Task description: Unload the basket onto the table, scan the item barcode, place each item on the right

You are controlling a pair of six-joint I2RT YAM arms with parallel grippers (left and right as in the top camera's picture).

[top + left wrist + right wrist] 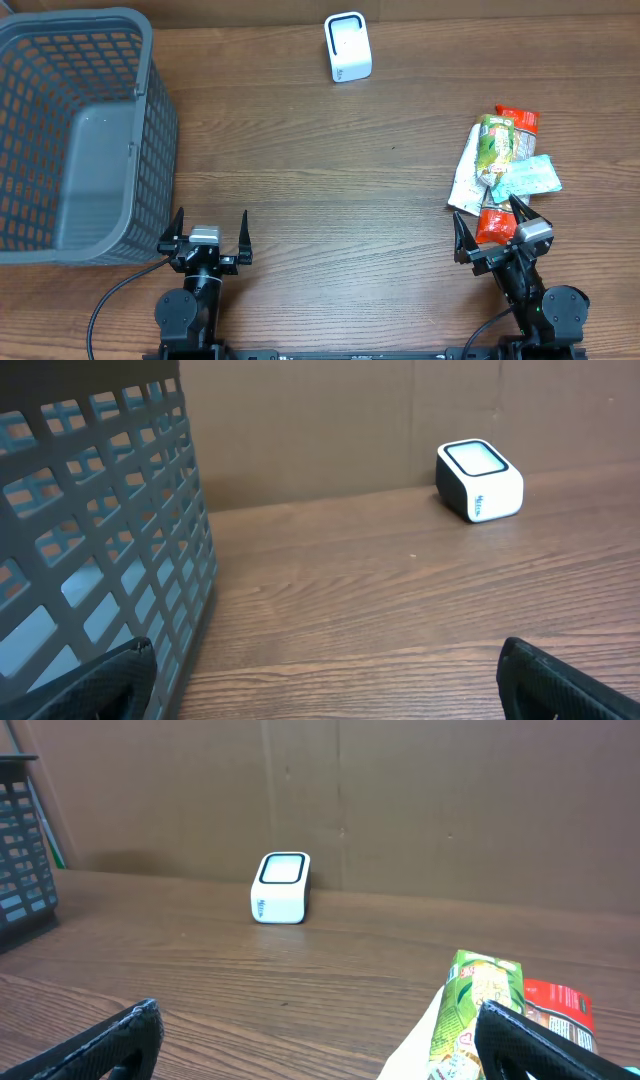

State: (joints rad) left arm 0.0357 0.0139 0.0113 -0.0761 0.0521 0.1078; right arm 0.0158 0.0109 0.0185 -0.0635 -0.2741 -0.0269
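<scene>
Your right fingers [461,237] and left fingers [244,232] both stand wide apart, holding nothing. The pile of packets [505,165] lies on the tabletop [320,180] just ahead of the right ones, with its red packet [490,225] almost between them. Take one packet only, pinched by an edge so you don't cover its barcode, which I can't make out here. Then turn the printed side toward the white scanner [348,47] at the far edge.
</scene>
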